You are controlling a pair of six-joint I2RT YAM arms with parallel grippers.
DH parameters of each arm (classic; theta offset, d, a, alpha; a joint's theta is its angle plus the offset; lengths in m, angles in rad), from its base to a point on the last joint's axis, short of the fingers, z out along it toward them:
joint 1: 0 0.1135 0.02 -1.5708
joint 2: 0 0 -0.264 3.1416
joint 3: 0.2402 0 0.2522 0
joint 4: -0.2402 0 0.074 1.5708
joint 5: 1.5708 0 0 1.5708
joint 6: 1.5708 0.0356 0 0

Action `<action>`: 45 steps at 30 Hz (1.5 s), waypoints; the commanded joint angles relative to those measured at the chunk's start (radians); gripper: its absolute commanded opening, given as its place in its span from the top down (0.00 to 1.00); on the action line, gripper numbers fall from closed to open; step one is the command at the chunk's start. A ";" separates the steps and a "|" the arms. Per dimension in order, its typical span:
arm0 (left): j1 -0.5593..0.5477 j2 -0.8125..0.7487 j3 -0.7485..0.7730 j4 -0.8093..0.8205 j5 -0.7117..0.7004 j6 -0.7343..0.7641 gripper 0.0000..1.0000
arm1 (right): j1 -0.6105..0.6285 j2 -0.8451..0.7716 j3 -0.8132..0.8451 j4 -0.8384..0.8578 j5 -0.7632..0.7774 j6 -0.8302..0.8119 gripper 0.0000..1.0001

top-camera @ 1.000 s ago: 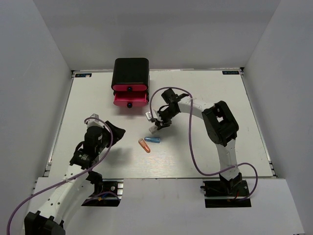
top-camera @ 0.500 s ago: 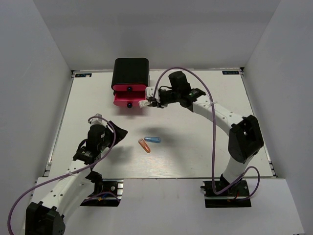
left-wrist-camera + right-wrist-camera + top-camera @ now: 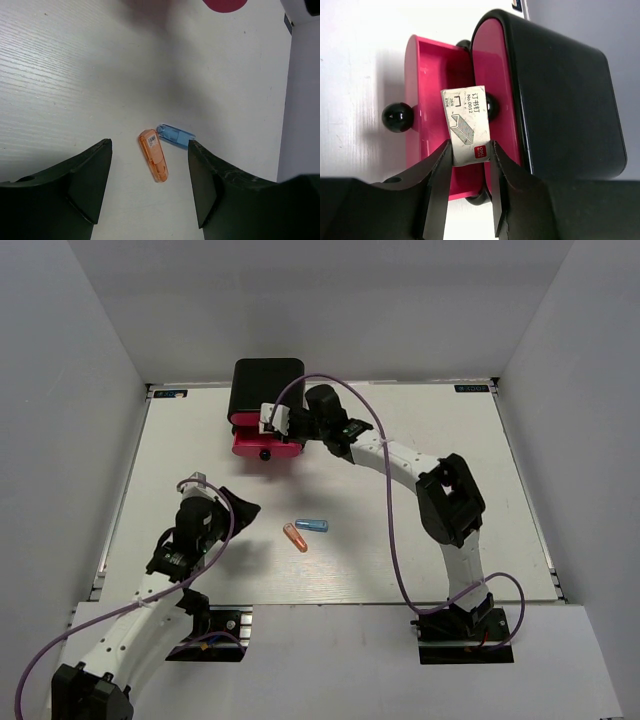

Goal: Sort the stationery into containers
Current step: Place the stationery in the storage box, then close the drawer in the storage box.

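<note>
The right gripper (image 3: 469, 150) has swung away from the two capsules. It now hangs at the black cabinet (image 3: 560, 100), jaws clamped on a small white box (image 3: 467, 125) with a drawing of staples on its label. Just beyond the jaw tips, under the box, is the open drawer (image 3: 432, 70). The box sits over the back of it, close to the front of the drawer above (image 3: 490, 60). To my eye this piece is one release away from being sorted.

The left gripper (image 3: 149, 147) has barely stirred. Its jaws are spread wide and hold nothing as it hovers over the table (image 3: 75, 75). Between the jaws and just ahead of them lie an orange capsule (image 3: 154, 162) and a blue capsule (image 3: 175, 135), ends touching or nearly so, well apart from the drawers. Those two are still to be put away.
</note>
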 commanded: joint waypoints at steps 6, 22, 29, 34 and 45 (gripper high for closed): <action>-0.002 -0.030 -0.016 -0.009 0.004 -0.006 0.28 | 0.023 -0.039 -0.027 0.060 0.073 -0.049 0.86; -0.002 -0.010 -0.016 0.011 0.013 -0.006 0.28 | 0.028 -0.021 -0.070 0.081 0.156 -0.053 0.57; -0.002 0.010 -0.005 0.020 0.013 -0.015 0.28 | 0.021 -0.060 -0.099 0.113 0.122 -0.035 0.52; -0.002 0.074 0.017 0.109 -0.008 -0.035 0.39 | 0.018 -0.126 -0.138 0.130 0.088 0.020 0.62; 0.017 0.543 0.211 0.378 -0.031 -0.109 0.90 | -0.075 -0.455 -0.556 0.213 0.110 0.263 1.00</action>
